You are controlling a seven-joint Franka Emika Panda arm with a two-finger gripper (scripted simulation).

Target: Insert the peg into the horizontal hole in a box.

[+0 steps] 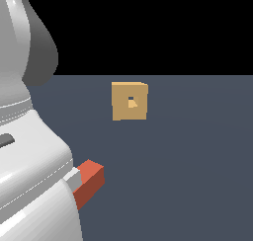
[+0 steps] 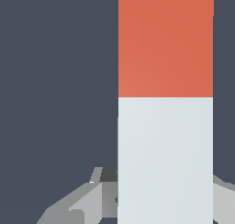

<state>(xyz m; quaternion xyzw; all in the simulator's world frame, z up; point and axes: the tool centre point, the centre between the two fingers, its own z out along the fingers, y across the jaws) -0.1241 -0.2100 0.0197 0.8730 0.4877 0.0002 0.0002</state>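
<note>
The peg [image 2: 165,99] fills the wrist view, red-orange on one part and pale grey on the other. Grey fingers [image 2: 92,198] press against both sides of its pale part, so my gripper [image 2: 165,195] is shut on it. In the exterior view the peg's red end [image 1: 90,180] and a sliver of its pale part show, sticking out from behind the white gripper; only the fingers are hidden there. The tan box [image 1: 129,101] stands farther back on the floor, well apart from the peg. Its small dark hole [image 1: 131,101] sits at the centre of the face turned to the camera.
The white arm and gripper cover the exterior view's left side. A dark grey-blue floor [image 1: 188,161] stretches around the box and the peg.
</note>
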